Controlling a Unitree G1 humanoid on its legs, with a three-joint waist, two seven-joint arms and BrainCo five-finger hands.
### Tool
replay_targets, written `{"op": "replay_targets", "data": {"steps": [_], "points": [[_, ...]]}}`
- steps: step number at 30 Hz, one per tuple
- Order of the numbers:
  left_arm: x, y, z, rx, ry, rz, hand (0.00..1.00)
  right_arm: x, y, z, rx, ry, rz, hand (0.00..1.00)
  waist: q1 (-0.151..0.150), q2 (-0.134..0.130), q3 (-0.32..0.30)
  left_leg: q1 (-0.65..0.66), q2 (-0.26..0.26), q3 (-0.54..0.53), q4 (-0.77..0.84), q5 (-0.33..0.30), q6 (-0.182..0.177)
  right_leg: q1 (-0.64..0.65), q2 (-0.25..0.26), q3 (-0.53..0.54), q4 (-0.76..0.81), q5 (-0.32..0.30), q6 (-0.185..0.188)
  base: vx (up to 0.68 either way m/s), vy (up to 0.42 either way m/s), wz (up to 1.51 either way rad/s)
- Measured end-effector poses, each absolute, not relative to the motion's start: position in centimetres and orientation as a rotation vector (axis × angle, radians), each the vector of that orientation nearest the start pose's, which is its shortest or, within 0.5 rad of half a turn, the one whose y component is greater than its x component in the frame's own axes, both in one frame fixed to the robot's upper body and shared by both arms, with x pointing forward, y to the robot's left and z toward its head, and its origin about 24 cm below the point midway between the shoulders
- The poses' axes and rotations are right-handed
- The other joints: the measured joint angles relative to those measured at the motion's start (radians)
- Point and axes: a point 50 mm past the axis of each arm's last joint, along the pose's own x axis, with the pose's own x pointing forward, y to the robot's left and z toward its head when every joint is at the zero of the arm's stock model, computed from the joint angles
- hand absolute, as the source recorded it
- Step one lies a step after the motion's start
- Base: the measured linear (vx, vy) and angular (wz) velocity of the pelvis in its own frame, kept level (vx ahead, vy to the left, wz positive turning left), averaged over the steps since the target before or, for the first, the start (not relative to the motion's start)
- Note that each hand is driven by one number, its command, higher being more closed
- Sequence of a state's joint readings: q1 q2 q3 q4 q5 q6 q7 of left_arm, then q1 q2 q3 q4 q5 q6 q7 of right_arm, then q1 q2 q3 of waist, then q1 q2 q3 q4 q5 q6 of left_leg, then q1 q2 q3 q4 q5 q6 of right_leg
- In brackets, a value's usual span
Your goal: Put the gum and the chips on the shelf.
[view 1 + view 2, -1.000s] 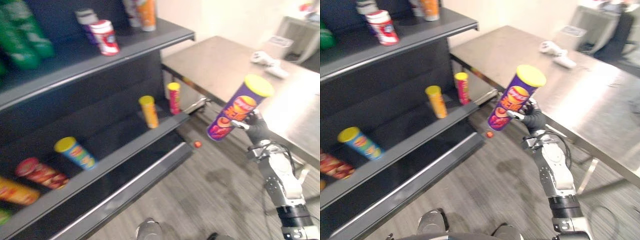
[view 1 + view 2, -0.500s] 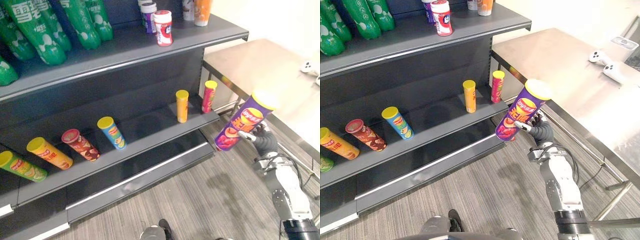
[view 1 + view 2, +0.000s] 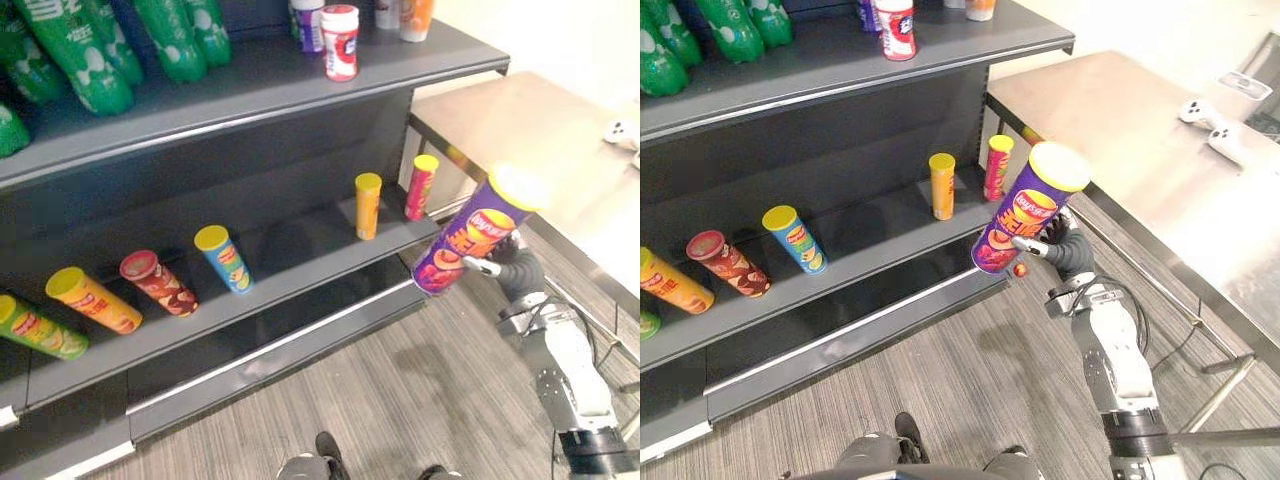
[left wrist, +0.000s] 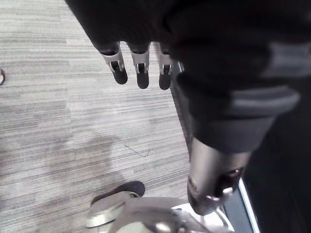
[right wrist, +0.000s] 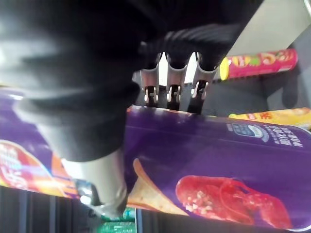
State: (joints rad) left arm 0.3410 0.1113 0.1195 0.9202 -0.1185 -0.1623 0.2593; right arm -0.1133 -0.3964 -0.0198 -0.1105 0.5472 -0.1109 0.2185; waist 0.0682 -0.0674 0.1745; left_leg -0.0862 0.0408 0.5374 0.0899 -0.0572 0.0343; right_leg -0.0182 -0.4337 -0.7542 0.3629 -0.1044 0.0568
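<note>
I saw the right robot hand closed round a tall purple chips can with a yellow lid. Its fingers curled over one side of the tube and the thumb lay on the other. The can hung in the air above the grey plank floor, just off the right end of the dark grey shelf unit and not touching it. Its long axis was tilted, with the yellow lid up and to the right and the base down and to the left, toward the lower shelf board.

On that board a slim orange can and a slim pink can stood upright near the right end. A blue can with a yellow lid leaned further left.

The red-and-white gum bottle stood upright on the upper board, to the right of the green bottles.

The steel counter lay to the right of the can.

The left robot hand hung over the floor, its fingers loose and holding nothing.
</note>
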Motion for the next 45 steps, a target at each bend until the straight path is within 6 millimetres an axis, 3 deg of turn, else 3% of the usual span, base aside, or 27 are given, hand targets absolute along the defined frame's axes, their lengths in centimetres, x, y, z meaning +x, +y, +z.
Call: {"op": "replay_targets", "data": {"steps": [1, 2, 3, 4, 5, 7, 10, 12, 14, 15, 18, 22, 35, 41, 45], "points": [[2.5, 23.3, -15.1, 0.094, 1.061, 0.552, 0.00, 26.7, -20.1, 12.5, 0.112, -0.350, 0.280, 1.00, -0.008, -0.009, 0.007, 0.002, -0.011, -0.040, 0.003, -0.002, 0.007, -0.021, -0.011, 0.095, 0.069, 0.016, -0.034, 0.12, 0.040, 1.16], [2.5, 23.5, -15.1, 0.079, 1.059, 0.552, 0.00, 26.6, -20.4, 12.5, 0.104, -0.349, 0.271, 1.00, -0.027, -0.006, 0.009, 0.002, -0.013, -0.106, 0.007, 0.002, 0.021, -0.068, -0.009, 0.233, 0.189, 0.061, -0.107, 0.09, 0.034, 1.30], [2.6, 23.6, -15.0, 0.079, 1.055, 0.548, 0.00, 26.6, -20.6, 12.5, 0.100, -0.353, 0.267, 1.00, -0.033, 0.004, 0.008, 0.007, -0.007, -0.146, 0.011, 0.003, 0.025, -0.100, -0.001, 0.285, 0.241, 0.065, -0.131, 0.18, -0.012, 1.59], [3.0, 24.0, -14.9, 0.089, 1.048, 0.537, 0.00, 26.5, -20.6, 12.8, 0.094, -0.373, 0.267, 1.00, -0.038, 0.008, 0.016, -0.002, 0.005, -0.210, 0.021, 0.003, 0.028, -0.121, 0.052, 0.381, 0.235, -0.012, -0.081, 0.16, -0.086, 1.43], [3.3, 24.6, -14.8, 0.110, 1.044, 0.535, 0.00, 26.6, -20.5, 13.1, 0.069, -0.392, 0.270, 1.00, -0.030, -0.005, 0.020, -0.007, 0.007, -0.257, 0.025, 0.003, 0.028, -0.130, 0.103, 0.450, 0.172, -0.045, -0.064, 0.19, -0.107, 1.36], [3.9, 25.0, -14.6, 0.119, 1.033, 0.533, 0.00, 26.6, -20.5, 13.6, 0.057, -0.428, 0.272, 1.00, -0.026, -0.011, 0.020, -0.034, 0.004, -0.334, 0.055, -0.002, 0.027, -0.147, 0.158, 0.545, 0.063, -0.035, -0.046, 0.14, -0.110, 1.28], [4.4, 24.9, -14.6, 0.115, 1.017, 0.532, 0.00, 26.9, -20.2, 14.2, 0.054, -0.459, 0.280, 1.00, -0.021, 0.000, 0.026, -0.044, 0.000, -0.431, 0.086, -0.017, 0.007, -0.148, 0.195, 0.656, -0.089, 0.019, 0.038, 0.13, -0.120, 1.06], [4.2, 25.1, -14.6, 0.114, 1.022, 0.543, 0.00, 26.9, -20.1, 14.5, 0.054, -0.472, 0.283, 1.00, -0.018, -0.010, 0.023, -0.050, -0.012, -0.481, 0.105, -0.029, -0.011, -0.141, 0.197, 0.659, -0.140, 0.048, 0.081, 0.13, -0.217, 0.94], [3.9, 25.3, -14.6, 0.113, 1.029, 0.560, 0.00, 27.0, -20.0, 14.7, 0.059, -0.481, 0.285, 1.00, -0.011, -0.031, 0.021, -0.045, -0.021, -0.513, 0.128, -0.048, -0.041, -0.100, 0.202, 0.632, -0.193, 0.060, 0.083, 0.15, -0.303, 0.72], [3.6, 25.7, -14.5, 0.109, 1.033, 0.584, 0.00, 27.1, -19.9, 15.0, 0.063, -0.493, 0.288, 1.00, -0.007, -0.049, 0.015, -0.052, -0.023, -0.528, 0.151, -0.064, -0.064, -0.075, 0.213, 0.625, -0.224, 0.095, 0.085, 0.14, -0.334, 0.42], [3.2, 24.2, -15.0, 0.053, 1.051, 0.593, 0.00, 27.5, -20.4, 15.8, 0.065, -0.513, 0.269, 1.00, -0.006, 0.016, 0.013, -0.052, 0.064, -0.546, 0.147, -0.071, -0.103, -0.050, 0.292, 0.569, -0.238, 0.076, 0.049, 0.17, -0.342, 0.23], [3.4, 23.0, -15.3, 0.027, 1.044, 0.589, 0.00, 27.5, -21.3, 15.9, 0.072, -0.512, 0.204, 1.00, -0.029, 0.029, 0.008, -0.018, 0.135, -0.509, 0.046, 0.007, -0.154, -0.023, 0.342, 0.499, -0.267, 0.078, 0.023, 0.16, -0.198, 0.29], [4.1, 22.9, -15.2, 0.034, 1.021, 0.600, 0.00, 27.0, -20.3, 16.3, 0.061, -0.523, 0.229, 1.00, -0.044, 0.036, 0.012, 0.073, 0.106, -0.403, -0.146, 0.084, -0.130, 0.020, 0.310, 0.483, -0.313, 0.080, 0.028, 0.01, 0.011, 0.08], [5.4, 22.7, -15.1, 0.036, 0.994, 0.569, 0.00, 25.8, -16.7, 17.4, 0.053, -0.578, 0.422, 1.00, -0.052, 0.036, 0.014, 0.089, 0.103, -0.383, -0.189, 0.118, -0.136, 0.004, 0.312, 0.500, -0.309, 0.080, 0.028, 0.04, -0.003, -0.07], [5.7, 22.7, -15.0, 0.034, 0.988, 0.563, 0.00, 25.4, -15.6, 17.6, 0.053, -0.592, 0.485, 1.00, -0.053, 0.036, 0.016, 0.089, 0.101, -0.383, -0.191, 0.118, -0.136, 0.003, 0.310, 0.503, -0.309, 0.080, 0.028, 0.00, 0.000, 0.00]]}}
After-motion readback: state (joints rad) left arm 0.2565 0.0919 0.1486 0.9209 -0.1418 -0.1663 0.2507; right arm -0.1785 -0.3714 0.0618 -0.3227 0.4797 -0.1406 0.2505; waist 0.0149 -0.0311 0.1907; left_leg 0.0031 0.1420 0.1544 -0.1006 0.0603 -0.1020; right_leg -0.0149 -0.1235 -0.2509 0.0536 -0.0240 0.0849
